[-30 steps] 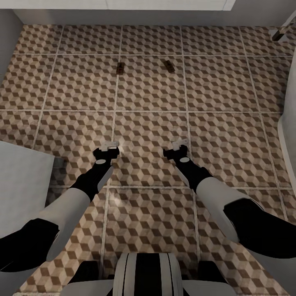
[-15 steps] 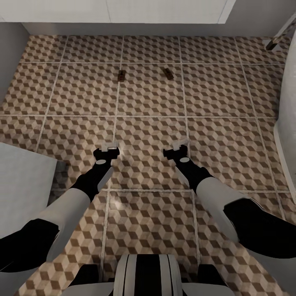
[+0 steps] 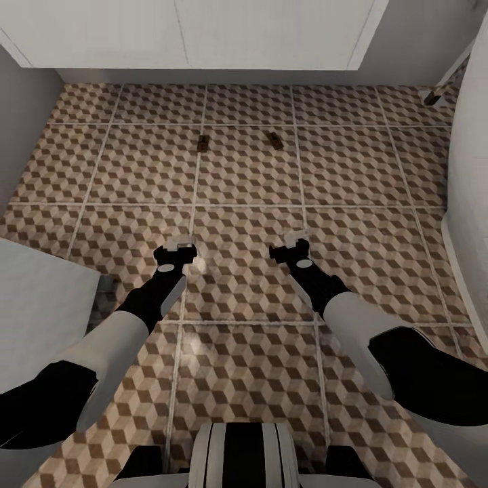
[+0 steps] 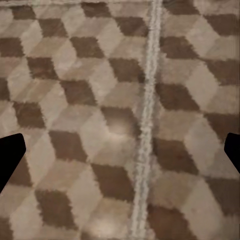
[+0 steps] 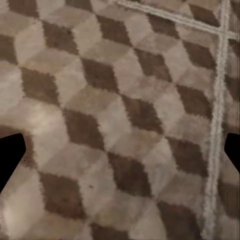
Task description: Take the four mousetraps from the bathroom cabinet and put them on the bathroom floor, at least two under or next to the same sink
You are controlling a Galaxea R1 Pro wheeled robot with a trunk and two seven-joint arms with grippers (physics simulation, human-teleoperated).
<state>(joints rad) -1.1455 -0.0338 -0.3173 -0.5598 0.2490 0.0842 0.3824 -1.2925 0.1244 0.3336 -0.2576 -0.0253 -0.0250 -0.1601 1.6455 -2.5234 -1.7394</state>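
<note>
A: On the brown, beige and white cube-patterned tiled bathroom floor (image 3: 244,169), what lies ahead of the arms?

B: Two tiny flat tan-wood mousetraps with dark metal parts. The left mousetrap (image 3: 202,143) sits on a grout line, its long axis running straight away from the robot. The right mousetrap (image 3: 275,140) lies near it, apart, angled slightly leftward at its far end.

A: And relative to each claw?

B: Both lie well beyond the left claw (image 3: 179,240) and right claw (image 3: 295,237), just short of the long white rectangular block (image 3: 203,34) at the far wall.

A: Fingers?

B: Spread on both, holding nothing; each wrist view shows dark tips at opposite edges over bare tile.
</note>
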